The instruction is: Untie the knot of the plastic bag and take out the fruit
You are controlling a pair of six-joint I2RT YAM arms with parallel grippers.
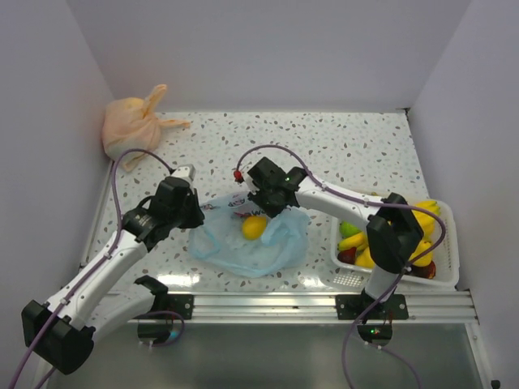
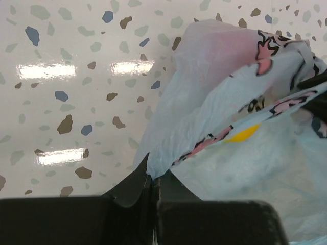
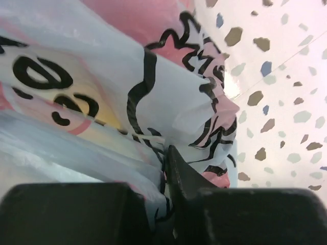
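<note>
The bag lies mid-table, with a yellow fruit showing within. At its left edge the left claw is clamped shut, film pinched between the tips. The right claw is closed on the printed panel at the far edge. Bare speckled surface runs from bag to back wall. The orange bag sits in the far left corner, well apart. The basket stands at the right near edge, beside the right arm's base

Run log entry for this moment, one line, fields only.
left gripper: shut on bag edge | right gripper: shut on bag's printed panel | yellow fruit: in bag, not out | phase: holding bag at both sides
</note>
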